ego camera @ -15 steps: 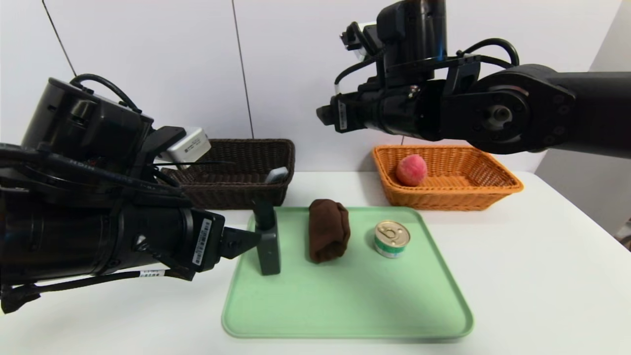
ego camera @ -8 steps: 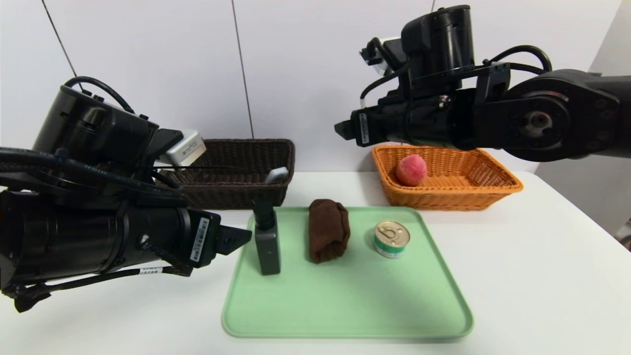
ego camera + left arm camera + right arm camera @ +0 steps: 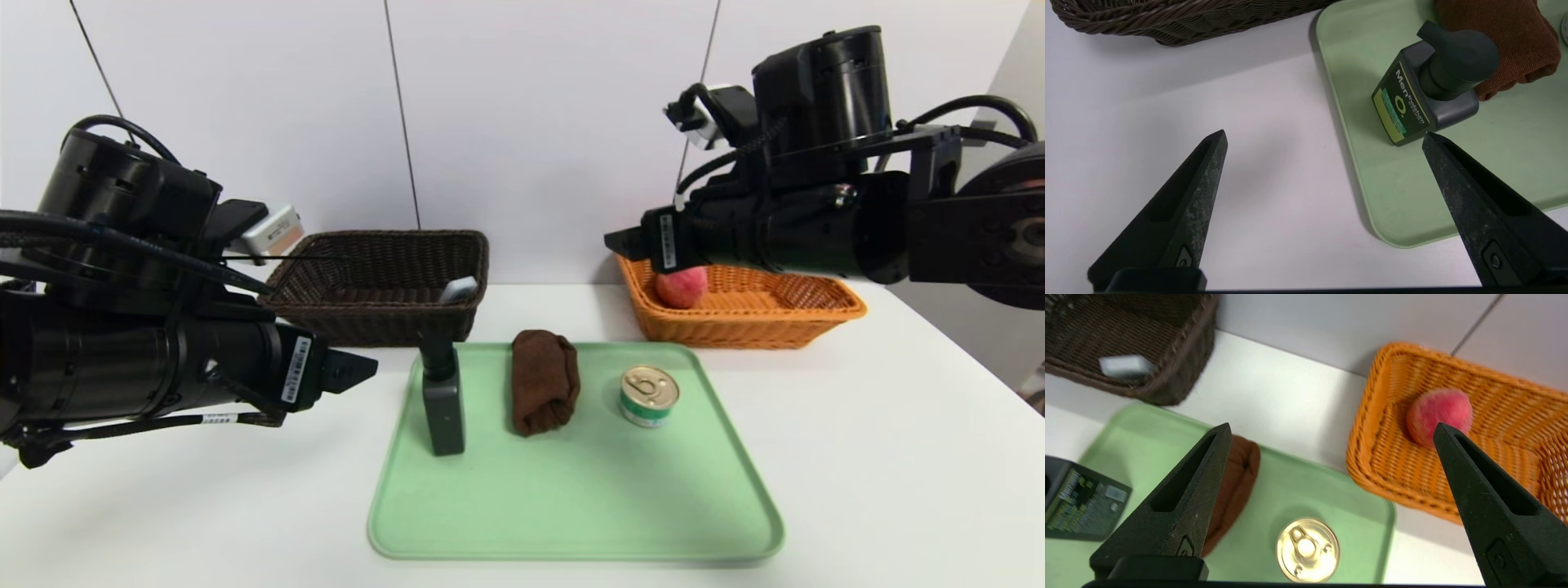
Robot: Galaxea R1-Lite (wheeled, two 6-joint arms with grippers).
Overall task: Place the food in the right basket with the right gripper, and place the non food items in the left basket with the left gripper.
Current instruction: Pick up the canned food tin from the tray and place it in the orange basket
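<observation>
Both grippers wide open, holding nothing.
Head view: left gripper (image 3: 351, 371) over table left of tray (image 3: 571, 523); right gripper (image 3: 624, 242) by orange basket (image 3: 751, 331), peach inside (image 3: 682, 287). Bottle (image 3: 443, 408), brown cloth (image 3: 543, 382), can (image 3: 649, 396) on tray; pale item (image 3: 459, 290) in dark basket (image 3: 375, 318). Left wrist view: fingers wide apart, bottle upright beside cloth. Right wrist view: fingers wide apart, can on tray.

White tabletop (image 3: 890, 425) seen under everything, its bare surface spread out at both sides. Behind it a pale wall (image 3: 522, 122) is seen, made up of flat panels and crossed by thin dark seams (image 3: 402, 114). At the far right edge a greyish surface (image 3: 1000, 204) is partly shown; it cannot be identified.
</observation>
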